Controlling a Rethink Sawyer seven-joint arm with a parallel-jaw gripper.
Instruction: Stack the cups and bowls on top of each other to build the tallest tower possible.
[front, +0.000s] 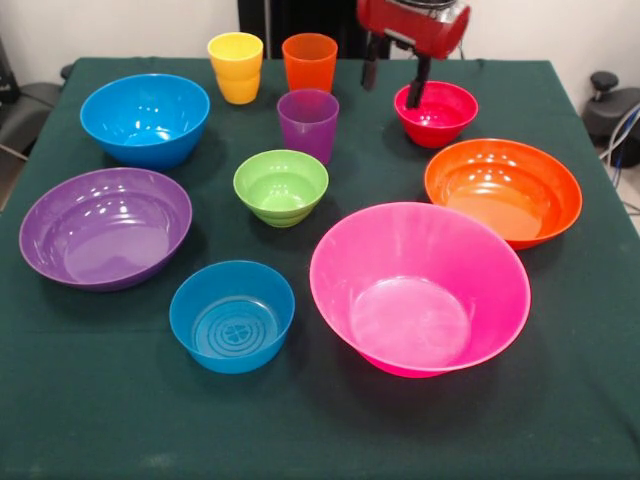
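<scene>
Sitting nearest are the small blue bowl (232, 316) and, right of it, the large pink bowl (420, 288). Farther back lie the purple bowl (105, 227) at left, green bowl (281, 187) in the middle, and orange bowl (503, 191) at right. Beyond stand the purple cup (308, 124), mid-sized blue bowl (145, 119) and red bowl (435, 113). Farthest are the yellow cup (236, 67) and orange cup (309, 62). Nothing is stacked. The gripper (393, 83) hangs spread, one finger dipping into the red bowl.

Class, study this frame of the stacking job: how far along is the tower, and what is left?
Done: nothing is stacked; every cup and bowl sits separately on the table. In hand: the end effector hangs open over the red bowl, one finger at its rim, holding nothing. Left: the whole tower, including the green bowl and purple cup.
</scene>
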